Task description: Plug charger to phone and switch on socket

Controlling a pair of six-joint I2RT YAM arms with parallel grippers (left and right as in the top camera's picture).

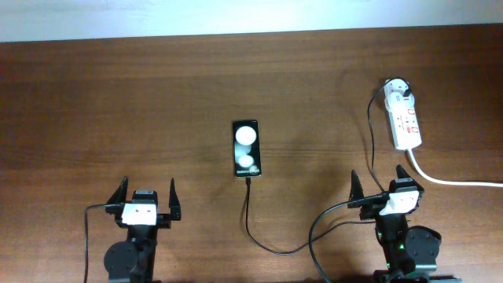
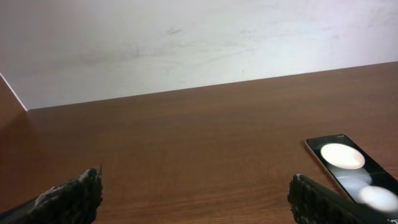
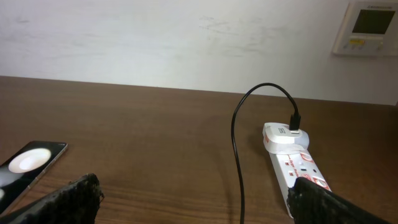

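Observation:
The black phone [image 1: 246, 148] lies in the middle of the table, screen up with two white reflections. The thin black charger cable [image 1: 250, 228] meets its near end, loops along the front and runs up to a white plug head [image 1: 398, 90] seated in the far end of the white socket strip [image 1: 405, 122] at the right. My left gripper [image 1: 146, 196] is open and empty near the front left. My right gripper [image 1: 380, 184] is open and empty, just in front of the socket. The phone [image 2: 348, 163] shows at right in the left wrist view. The right wrist view shows the socket [image 3: 292, 163], cable [image 3: 237, 149] and phone [image 3: 28, 163].
A thick white cord [image 1: 452, 181] runs from the socket's near end off the right edge. A white wall panel [image 3: 368, 26] hangs on the wall behind the table. The wooden table [image 1: 118, 110] reaches to the white wall at the back.

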